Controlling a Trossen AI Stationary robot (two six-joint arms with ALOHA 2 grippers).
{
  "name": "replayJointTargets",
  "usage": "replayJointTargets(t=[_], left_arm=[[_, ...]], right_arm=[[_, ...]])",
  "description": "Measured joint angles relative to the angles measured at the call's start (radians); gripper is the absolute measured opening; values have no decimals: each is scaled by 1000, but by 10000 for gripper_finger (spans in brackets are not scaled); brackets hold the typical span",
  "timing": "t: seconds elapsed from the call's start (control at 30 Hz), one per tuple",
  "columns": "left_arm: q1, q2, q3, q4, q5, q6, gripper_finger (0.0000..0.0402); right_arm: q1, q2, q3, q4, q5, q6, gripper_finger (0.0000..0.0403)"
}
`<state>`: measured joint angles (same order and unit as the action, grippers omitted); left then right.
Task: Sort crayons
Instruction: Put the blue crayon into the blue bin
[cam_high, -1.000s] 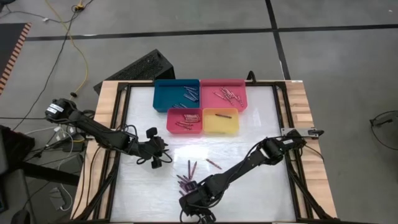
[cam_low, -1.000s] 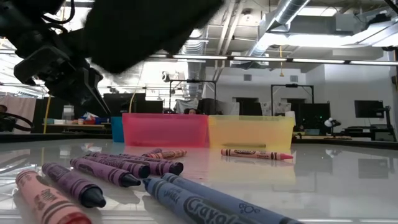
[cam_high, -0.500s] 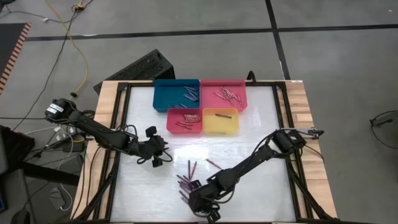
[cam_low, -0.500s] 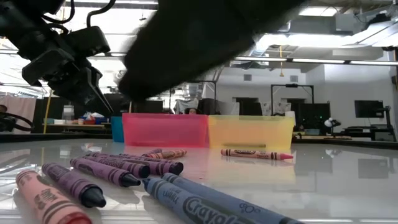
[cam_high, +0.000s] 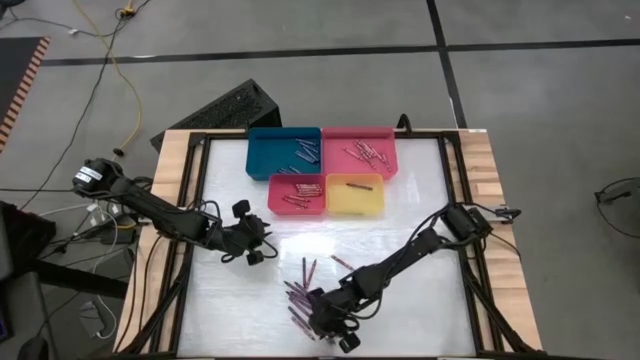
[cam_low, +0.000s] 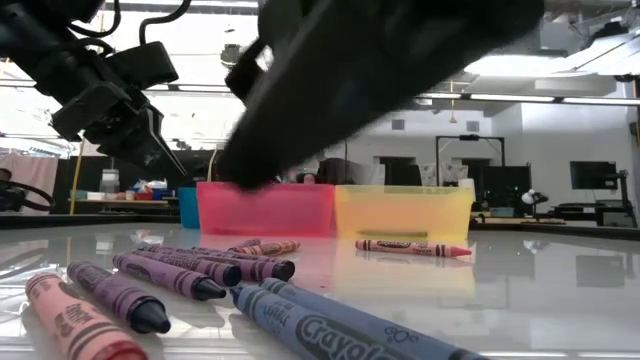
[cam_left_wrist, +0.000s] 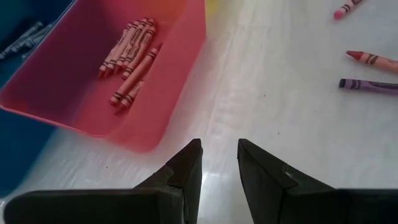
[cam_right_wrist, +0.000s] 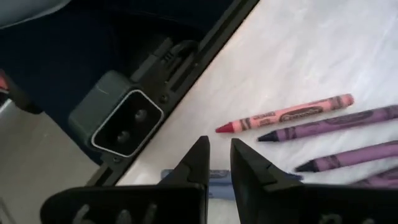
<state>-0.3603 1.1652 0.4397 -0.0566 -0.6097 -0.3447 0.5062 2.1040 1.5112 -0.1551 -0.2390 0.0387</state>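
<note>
We judge the sort partly done: crayons lie in all four trays (cam_high: 286, 152), yet a loose pile (cam_high: 298, 290) remains beside our right gripper (cam_high: 335, 330), whose fingers are nearly closed on nothing, while the left gripper (cam_high: 254, 248) hovers empty, slightly parted.

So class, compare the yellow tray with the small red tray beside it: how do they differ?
The yellow tray is yellow and holds a single crayon; the small red tray is red and holds a cluster of red crayons. The yellow one sits on the right-arm side, the red on the left. Both look alike in size and stand side by side.
</note>
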Motion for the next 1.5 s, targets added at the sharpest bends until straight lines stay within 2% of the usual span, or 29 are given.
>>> replayJointTargets(t=[0.37, 0.63, 0.8, 1.1, 1.33, 1.5], left_arm=[[0, 0, 0, -6, 23, -8, 94], [0, 0, 0, -8, 49, -9, 94], [0, 0, 0, -16, 48, -8, 94], [0, 0, 0, -16, 48, -7, 94], [0, 0, 0, -28, 47, -1, 94], [0, 0, 0, -30, 68, -19, 94]], right_arm=[[-47, 0, 70, -100, -149, -127, 52], [-65, 11, 70, -103, -161, -269, 31], [-77, 11, 70, -105, -182, -283, 17], [-91, 11, 70, -159, -178, -303, 1], [-81, 11, 78, -152, -124, -245, 0], [-67, 11, 120, -152, -36, -225, 0]])
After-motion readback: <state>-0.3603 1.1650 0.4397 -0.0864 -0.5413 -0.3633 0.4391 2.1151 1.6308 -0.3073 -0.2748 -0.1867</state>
